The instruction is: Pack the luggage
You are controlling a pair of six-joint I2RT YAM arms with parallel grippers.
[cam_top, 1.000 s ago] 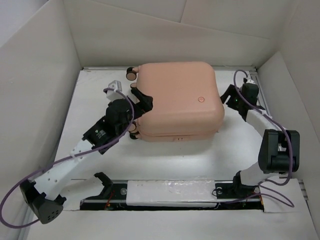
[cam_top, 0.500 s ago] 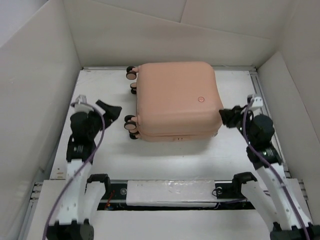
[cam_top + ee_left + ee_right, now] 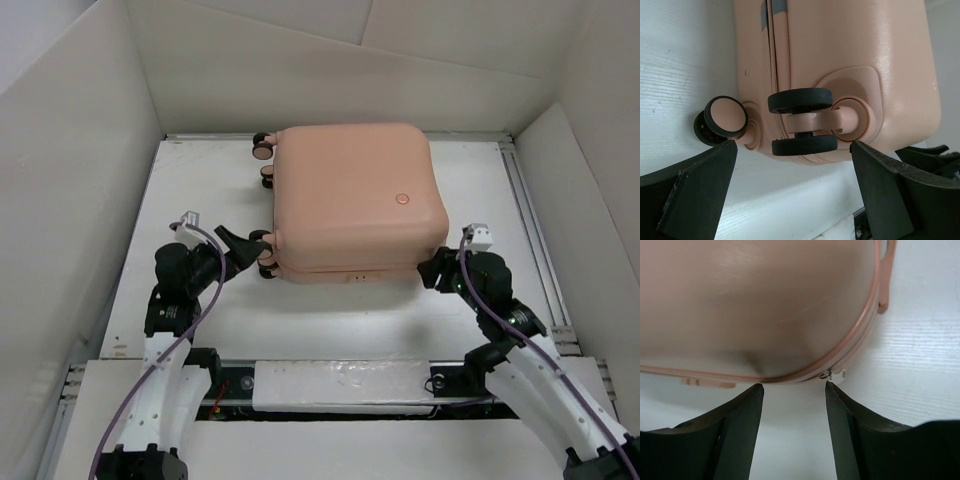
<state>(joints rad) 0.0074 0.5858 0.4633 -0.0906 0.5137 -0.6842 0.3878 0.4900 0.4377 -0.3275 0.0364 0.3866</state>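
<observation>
The luggage (image 3: 355, 200) is a salmon-pink hard-shell suitcase lying flat and closed at the back middle of the table, wheels pointing left. My left gripper (image 3: 240, 252) is open and empty, just off its near-left wheels (image 3: 266, 262). In the left wrist view the open gripper (image 3: 793, 147) faces a black-and-pink double wheel (image 3: 801, 122) of the luggage (image 3: 850, 45). My right gripper (image 3: 432, 270) is open and empty at the near-right corner. In the right wrist view the gripper (image 3: 794, 386) sits just short of the shell (image 3: 765, 305), with the zipper pull (image 3: 838, 374) by the right fingertip.
Tall cardboard walls (image 3: 80, 150) enclose the table on the left, back and right. A metal rail with white padding (image 3: 340, 385) runs along the near edge between the arm bases. The pink side handle (image 3: 885, 280) of the suitcase shows at the right.
Both arms left the suitcase's left and right sides, drew back toward the near edge, and now stand at its near-left wheels and near-right corner. The suitcase has not moved.
</observation>
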